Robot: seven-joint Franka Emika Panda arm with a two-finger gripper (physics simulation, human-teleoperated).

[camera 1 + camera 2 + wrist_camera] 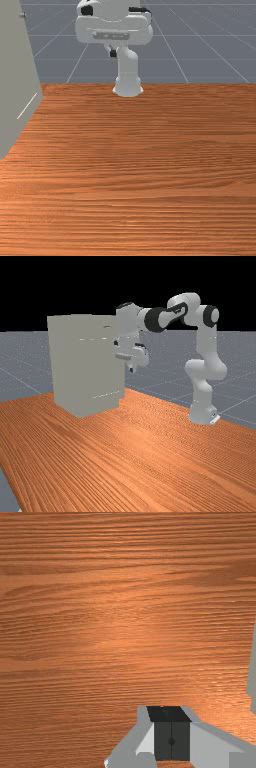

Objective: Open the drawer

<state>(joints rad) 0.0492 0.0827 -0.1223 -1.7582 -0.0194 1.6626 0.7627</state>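
A tall, boxy cabinet of pale grey-beige [87, 368] is seen standing on the orange-brown wooden surface [150, 175], at the front view's left and left of the middle in the far view. The drawer is taken to belong to this cabinet, but which part of it is the drawer cannot be told, nor how far it is drawn out. Thin pale lines [27, 106] are seen low on the cabinet, and a small grey protruding piece [22, 15] is seen high at its edge in the front view.

The white and grey jointed arm [207, 341] is reached across from the far view's right. Its two-fingered claw [132, 370] is held high above the surface, pointed downward, beside the cabinet's edge in the far view. In the front view the hand is seen near the top, and the cabinet is set apart from it.

In the wrist view the claw [171, 732] is fully closed: its black fingertip pads [162, 744] are pressed together along a thin seam, and nothing is gripped. Wood grain is seen beyond the fingertips, and a strip of the cabinet is seen off to one side of them.
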